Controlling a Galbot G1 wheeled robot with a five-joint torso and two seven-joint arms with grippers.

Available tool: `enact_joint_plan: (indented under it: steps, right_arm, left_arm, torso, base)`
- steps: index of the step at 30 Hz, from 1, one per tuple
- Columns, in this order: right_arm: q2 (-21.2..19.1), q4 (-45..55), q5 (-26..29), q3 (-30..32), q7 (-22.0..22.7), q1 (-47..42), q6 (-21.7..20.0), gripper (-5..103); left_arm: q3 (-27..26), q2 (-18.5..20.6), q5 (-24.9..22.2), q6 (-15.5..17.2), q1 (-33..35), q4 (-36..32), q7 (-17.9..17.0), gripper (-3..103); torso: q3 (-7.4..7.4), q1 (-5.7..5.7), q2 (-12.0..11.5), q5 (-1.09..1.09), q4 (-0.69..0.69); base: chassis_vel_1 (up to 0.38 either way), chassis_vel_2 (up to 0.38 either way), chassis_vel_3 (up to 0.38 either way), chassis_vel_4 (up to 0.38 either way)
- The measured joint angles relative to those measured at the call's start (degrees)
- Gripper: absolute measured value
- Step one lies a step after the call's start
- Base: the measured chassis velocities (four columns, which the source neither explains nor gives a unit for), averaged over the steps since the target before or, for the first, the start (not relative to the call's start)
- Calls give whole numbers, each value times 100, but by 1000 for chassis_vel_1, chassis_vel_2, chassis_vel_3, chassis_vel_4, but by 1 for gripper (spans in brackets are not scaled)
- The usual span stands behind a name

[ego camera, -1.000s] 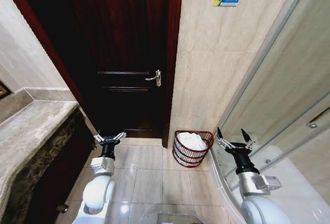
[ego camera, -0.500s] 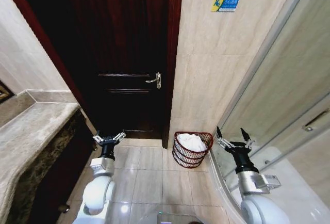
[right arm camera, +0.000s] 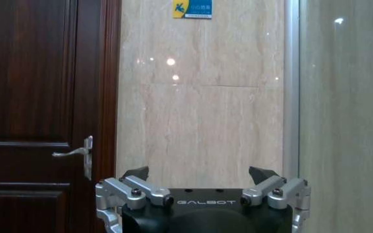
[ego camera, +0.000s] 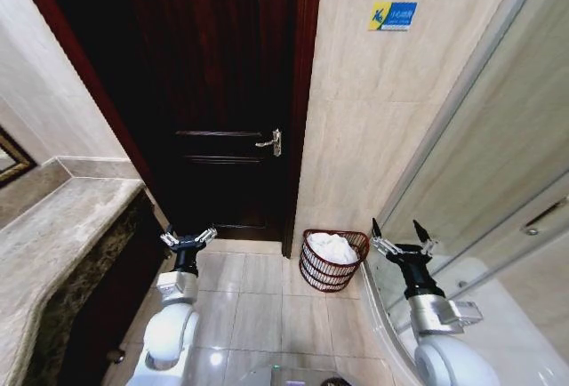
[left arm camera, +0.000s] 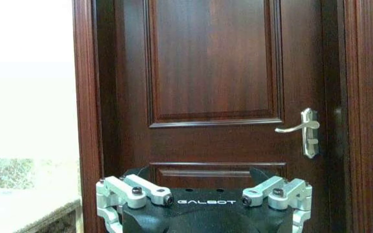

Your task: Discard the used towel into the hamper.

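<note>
**Already in the hamper: towel rested inside, both arms idle**

Both end effectors hung empty with fingers spread apart: the left end effector [ego camera: 188,238] before the dark wooden door [ego camera: 222,92], the right end effector [ego camera: 402,244] beside the glass shower panel [ego camera: 480,181]. Between them, on the tiled floor [ego camera: 258,306] against the marble wall, stood the hamper [ego camera: 331,261], with the white towel [ego camera: 332,246] heaped inside it.

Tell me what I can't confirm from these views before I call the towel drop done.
- How deep the white towel sits in the hamper: head view, the wire wall hides its lower part.
- The hamper's foot on the floor: head view, too small to tell.
- The text on the blue wall sign: too small in head and right wrist views.
- The left gripper and right gripper are open, holding nothing.
</note>
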Motion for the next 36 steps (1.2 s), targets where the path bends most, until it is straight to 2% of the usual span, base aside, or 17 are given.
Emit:
enact_joint_plan:
  steps: [6,10,24,32,33,36]
  right_arm:
    - [10,3,1,-4,0,-4,8,100]
    - [11,27,1,-20,0,-20,-22,100]
    - [-4,84,-36,-64,1,-11,-150,100]
    - [23,84,-146,-156,15,-55,-117,100]
    - [25,84,-163,-168,20,-59,-113,100]
    - [30,88,-194,-193,31,-63,-113,100]
  left_arm:
    - [63,14,30,-188,-4,29,-52,100]
    - [85,10,83,-192,12,23,-103,100]
    - [86,39,97,-191,-53,58,-303,100]
    - [63,37,90,-275,4,11,-326,100]
    - [57,34,90,-311,41,-37,-340,100]
    - [25,33,90,-360,99,-94,-365,100]
  torso:
    - [85,80,166,0,0]
    - [98,96,194,0,0]
    - [82,86,165,0,0]
    - [71,73,146,-3,-1]
    - [68,71,143,4,0]
    - [67,71,138,-6,0]
  base:
    - [0,0,0,0]
    - [0,0,0,0]
    - [36,-32,-42,38]
    - [189,-201,-198,193]
    - [253,-230,-224,210]
    - [256,-252,-240,251]
